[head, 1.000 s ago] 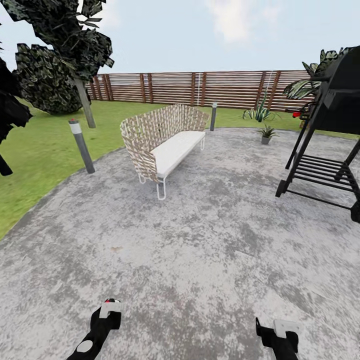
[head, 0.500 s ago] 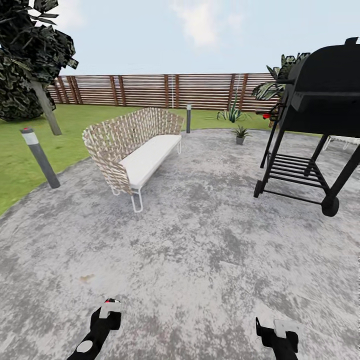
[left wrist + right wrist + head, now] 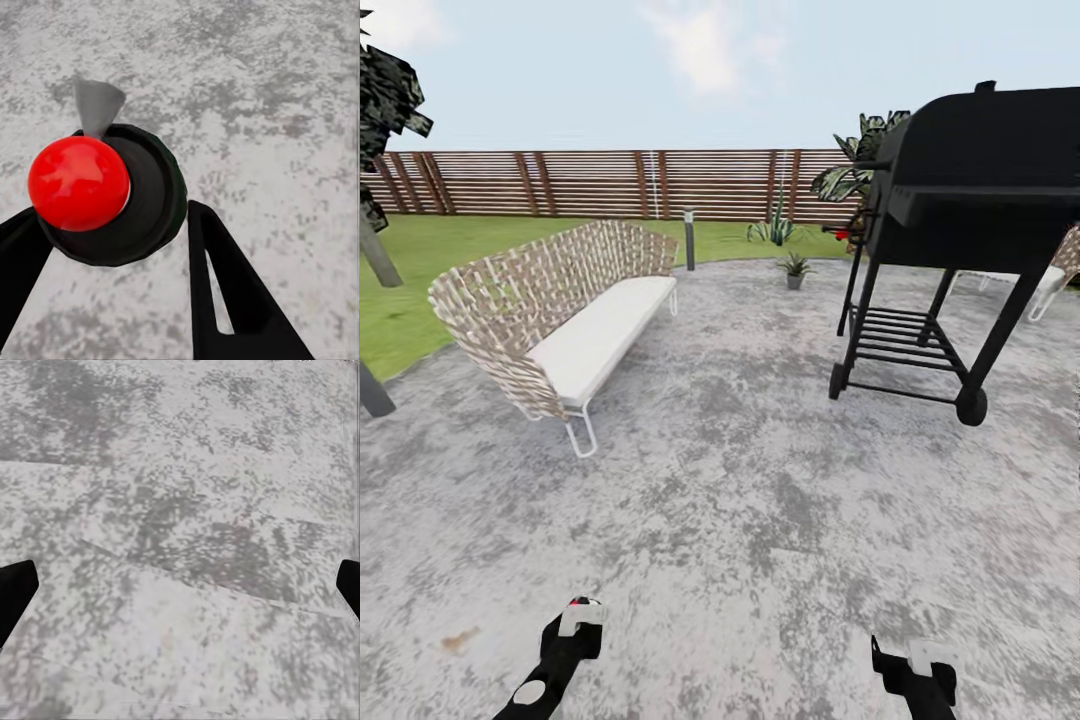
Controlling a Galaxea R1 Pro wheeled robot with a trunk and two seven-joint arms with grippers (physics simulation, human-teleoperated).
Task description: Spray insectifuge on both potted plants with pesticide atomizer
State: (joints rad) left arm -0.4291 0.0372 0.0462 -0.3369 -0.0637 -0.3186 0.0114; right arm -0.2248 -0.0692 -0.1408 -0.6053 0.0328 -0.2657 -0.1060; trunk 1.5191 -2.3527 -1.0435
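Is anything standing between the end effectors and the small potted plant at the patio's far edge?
Nothing visible: bare patio runs to the potted plant, with the wicker sofa left of that line and the grill's wheel close on its right.

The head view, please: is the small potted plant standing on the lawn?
No, the small potted plant stands on the grey concrete patio near its far edge, between the wicker bench and the black grill.

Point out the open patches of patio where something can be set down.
The widest bare stretch of patio runs between the wicker sofa and the black grill, forward to both arms. Crowded spots: around the grill's legs, and the far edge by the small potted plant and lamp post.
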